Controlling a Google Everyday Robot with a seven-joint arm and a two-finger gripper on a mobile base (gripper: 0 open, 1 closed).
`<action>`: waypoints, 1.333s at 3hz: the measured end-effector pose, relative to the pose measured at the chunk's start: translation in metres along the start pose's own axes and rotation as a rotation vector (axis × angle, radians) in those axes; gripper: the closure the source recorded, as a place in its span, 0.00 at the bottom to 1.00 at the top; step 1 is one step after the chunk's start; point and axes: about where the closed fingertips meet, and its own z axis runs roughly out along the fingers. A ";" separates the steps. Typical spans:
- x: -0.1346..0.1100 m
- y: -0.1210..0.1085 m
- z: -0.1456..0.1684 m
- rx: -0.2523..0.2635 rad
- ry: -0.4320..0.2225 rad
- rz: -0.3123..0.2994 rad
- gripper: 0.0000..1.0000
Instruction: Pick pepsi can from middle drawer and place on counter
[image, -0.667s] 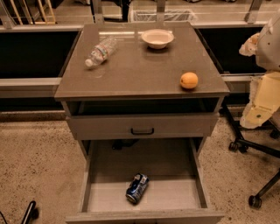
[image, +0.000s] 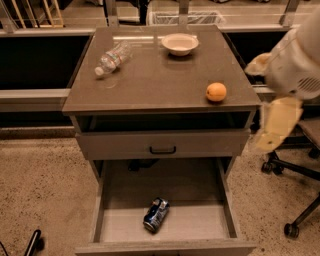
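Note:
The pepsi can (image: 156, 215) lies on its side on the pale floor of the open middle drawer (image: 200, 222), near the front and slightly left of centre. The counter (image: 155, 75) is the glossy brownish-grey top of the cabinet above it. My gripper (image: 272, 127) hangs as a pale cream shape at the right edge, beside the cabinet's right side at about counter height. It is well above and to the right of the can and touches nothing.
On the counter lie a clear plastic water bottle (image: 112, 58) at the back left, a white bowl (image: 180, 43) at the back and an orange (image: 216, 92) near the front right. The upper drawer front (image: 162, 145) is shut. An office chair base (image: 295, 200) stands at the right.
My arm and gripper have moved left, closer to the cabinet's right side. The can and the things on the counter have not moved.

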 end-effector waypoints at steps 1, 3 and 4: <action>-0.063 0.046 0.064 -0.094 -0.149 -0.223 0.00; -0.064 0.107 0.121 -0.247 -0.233 -0.432 0.00; -0.071 0.104 0.148 -0.298 -0.162 -0.456 0.00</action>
